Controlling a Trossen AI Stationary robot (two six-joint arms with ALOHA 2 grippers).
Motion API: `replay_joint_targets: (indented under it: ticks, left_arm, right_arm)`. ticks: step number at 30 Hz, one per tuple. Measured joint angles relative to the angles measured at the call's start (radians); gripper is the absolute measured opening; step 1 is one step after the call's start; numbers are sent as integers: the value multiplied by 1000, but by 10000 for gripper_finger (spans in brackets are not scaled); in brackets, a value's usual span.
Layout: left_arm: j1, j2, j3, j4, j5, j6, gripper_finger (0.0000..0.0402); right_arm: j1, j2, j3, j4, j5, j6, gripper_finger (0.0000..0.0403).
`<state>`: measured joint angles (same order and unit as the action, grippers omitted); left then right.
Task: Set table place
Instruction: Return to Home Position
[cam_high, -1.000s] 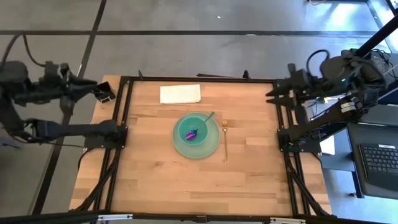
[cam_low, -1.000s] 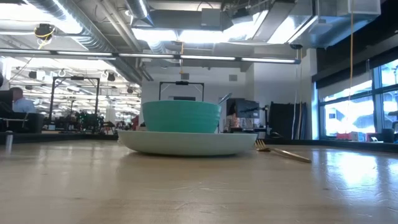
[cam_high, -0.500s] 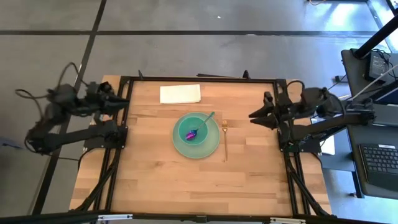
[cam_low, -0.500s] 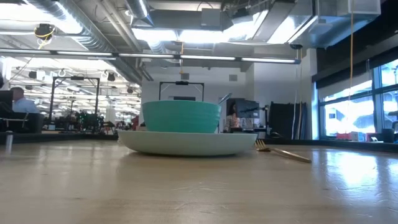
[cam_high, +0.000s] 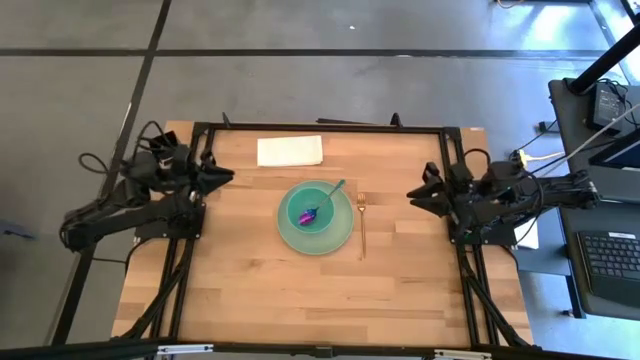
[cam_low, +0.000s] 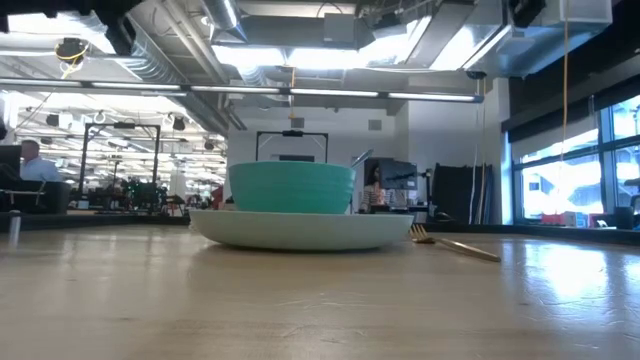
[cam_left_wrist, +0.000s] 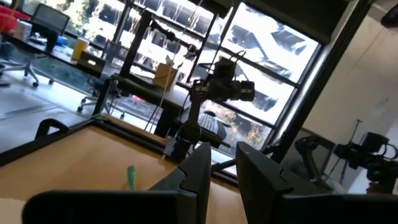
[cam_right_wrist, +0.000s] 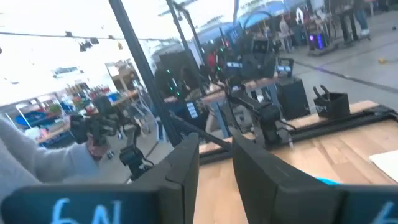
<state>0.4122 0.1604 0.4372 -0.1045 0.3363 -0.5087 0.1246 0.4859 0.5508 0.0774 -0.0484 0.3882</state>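
Note:
The pale green plate (cam_high: 340, 236) rests flat on the light wood table (cam_high: 260, 290), near its middle. The teal bowl (cam_high: 322, 203) stands on the plate and also shows in the low view (cam_low: 291, 187). The spoon lies in the bowl, purple head (cam_high: 308, 213) down and teal handle (cam_high: 335, 187) leaning on the rim. The gold fork (cam_high: 362, 225) lies flat just right of the plate. My left gripper (cam_high: 224, 175) hangs over the table's left edge. My right gripper (cam_high: 414, 190) hangs over the right edge. Both are empty, with a narrow gap between the fingers.
A folded cream napkin (cam_high: 290, 150) lies near the table's far edge, left of centre. Black frame rails (cam_high: 195, 230) run along the table's sides. The near half of the tabletop is bare wood. A desk with a keyboard (cam_high: 610, 262) stands off the right side.
Both arms have come down from high above the side rails and folded in. My left gripper has gone down and toward the table's right, to the left edge. My right gripper has gone down and a little toward the near edge. The plate, bowl, spoon and fork have kept still.

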Motion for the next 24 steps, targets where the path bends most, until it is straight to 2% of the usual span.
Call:
replay_joint_targets:
  ticks: [6,12,18,24]
  left_arm:
    - [0,0,-114,212,5,-37,69]
    - [0,0,-220,393,-13,-85,69]
    - [0,0,-302,505,-39,-113,69]
    - [0,0,-365,546,-12,-135,69]
  right_arm:
    - [0,-111,-117,48,-7,0,97]
    - [0,-204,-233,172,-7,-11,97]
    - [0,-256,-374,300,-7,1,97]
    - [0,-277,-476,427,-8,12,97]
